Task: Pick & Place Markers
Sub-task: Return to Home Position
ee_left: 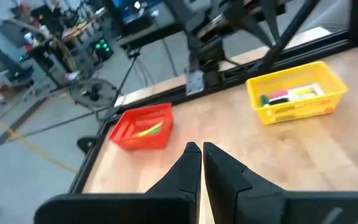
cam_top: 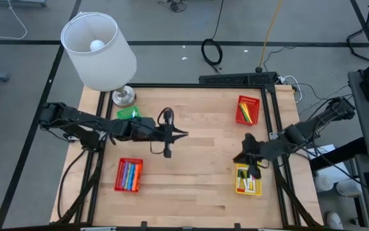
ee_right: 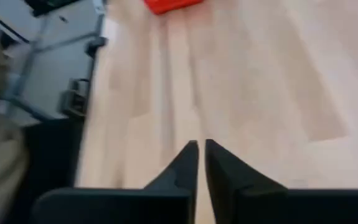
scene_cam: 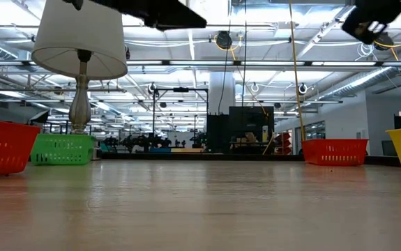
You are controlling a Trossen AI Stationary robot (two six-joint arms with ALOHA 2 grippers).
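Observation:
The markers lie in baskets on the wooden table. Several coloured ones lie in the red basket (cam_top: 129, 174) at the near left. A few lie in the red basket (cam_top: 248, 110) at the far right, which also shows in the left wrist view (ee_left: 142, 127). Some lie in the yellow basket (cam_top: 248, 180) at the near right, also in the left wrist view (ee_left: 297, 93). A green basket (cam_top: 128, 113) stands at the far left. My left gripper (cam_top: 183, 133) is shut and empty above the table's middle. My right gripper (cam_top: 237, 158) is shut and empty beside the yellow basket's far left corner.
A white-shaded lamp (cam_top: 99, 51) stands on its metal base (cam_top: 124, 96) at the table's far left corner, next to the green basket. A black frame (cam_top: 271, 102) runs along the table's edges. Bare wood lies between the baskets (cam_top: 197, 179).

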